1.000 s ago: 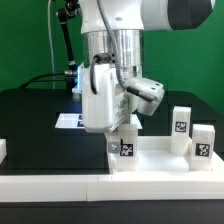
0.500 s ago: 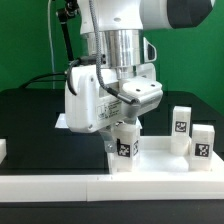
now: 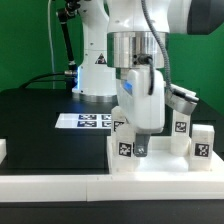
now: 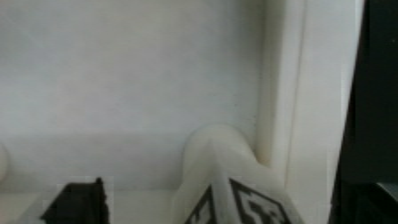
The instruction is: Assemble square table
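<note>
Jaws [image 3: 141, 148] sit low at frame centre of the exterior view, right over one block leg [image 3: 126, 146]; fingers mostly hidden behind the wrist housing, but in the wrist view a dark finger tip [image 4: 75, 198] stands clear of the leg [image 4: 235, 180], nothing between, so jaws read as spread wide and holding nothing; leg looks let go.

That leg stands upright at the near corner of the square panel [image 3: 160, 160], tag facing the camera; whether it is screwed home or only seated I cannot tell; wrist view shows it tucked against the panel's raised rim [image 4: 294, 110].

Outward: two more legs at right of the exterior view, one at the right edge [image 3: 203, 142] and one behind it [image 3: 181, 120], both upright, near the panel's far side; seated or just parked, cannot tell; fourth leg upright behind the near-corner one, just left of the gripper.

Panel lies flat on the black table [image 3: 40, 125], lower right of frame, against a long white bar [image 3: 50, 184] along the bottom edge; marker board [image 3: 88, 121] centre-left, apart from the panel.

Progress, as a judgement: all four legs stand at the panel's corners, likely late; this one perhaps still to be screwed home, then likely flipping the table upright.
</note>
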Robot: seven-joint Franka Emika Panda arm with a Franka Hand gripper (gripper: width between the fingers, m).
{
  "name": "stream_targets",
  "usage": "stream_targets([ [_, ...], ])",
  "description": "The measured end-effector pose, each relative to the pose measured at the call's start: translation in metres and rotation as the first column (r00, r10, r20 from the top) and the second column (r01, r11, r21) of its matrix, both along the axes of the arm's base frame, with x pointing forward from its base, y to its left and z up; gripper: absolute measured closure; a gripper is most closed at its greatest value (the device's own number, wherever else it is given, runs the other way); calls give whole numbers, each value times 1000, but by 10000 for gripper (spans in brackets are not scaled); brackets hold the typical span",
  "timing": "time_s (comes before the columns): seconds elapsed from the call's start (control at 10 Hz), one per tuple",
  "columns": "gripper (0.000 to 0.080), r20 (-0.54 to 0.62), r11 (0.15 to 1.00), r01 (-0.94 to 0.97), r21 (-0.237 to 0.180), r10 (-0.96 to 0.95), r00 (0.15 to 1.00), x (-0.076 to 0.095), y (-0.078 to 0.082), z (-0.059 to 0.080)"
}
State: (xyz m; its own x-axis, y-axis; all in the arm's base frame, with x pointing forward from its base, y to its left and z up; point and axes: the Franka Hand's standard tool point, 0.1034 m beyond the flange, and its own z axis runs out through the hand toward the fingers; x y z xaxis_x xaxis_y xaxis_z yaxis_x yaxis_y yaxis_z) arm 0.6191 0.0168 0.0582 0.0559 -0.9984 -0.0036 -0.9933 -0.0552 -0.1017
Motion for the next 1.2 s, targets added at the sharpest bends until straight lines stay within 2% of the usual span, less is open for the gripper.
stream_targets([
  [0.1,153,0,998,-68,-8,68,998,0,-1,0],
  [0.3,150,13,936,-347,-54,348,937,4,-9,2],
  [0.5,150,0,777,-621,-106,624,781,8,-17,5],
  [0.6,150,-1,757,-644,-112,648,762,9,-16,5],
  [0.8,404,2,780,-616,-107,620,785,9,-16,4],
  [0.9,404,3,788,-606,-106,610,792,9,-17,4],
  [1.0,512,11,843,-530,-94,533,846,8,-17,4],
  [1.2,512,20,930,-362,-67,364,931,7,-19,4],
])
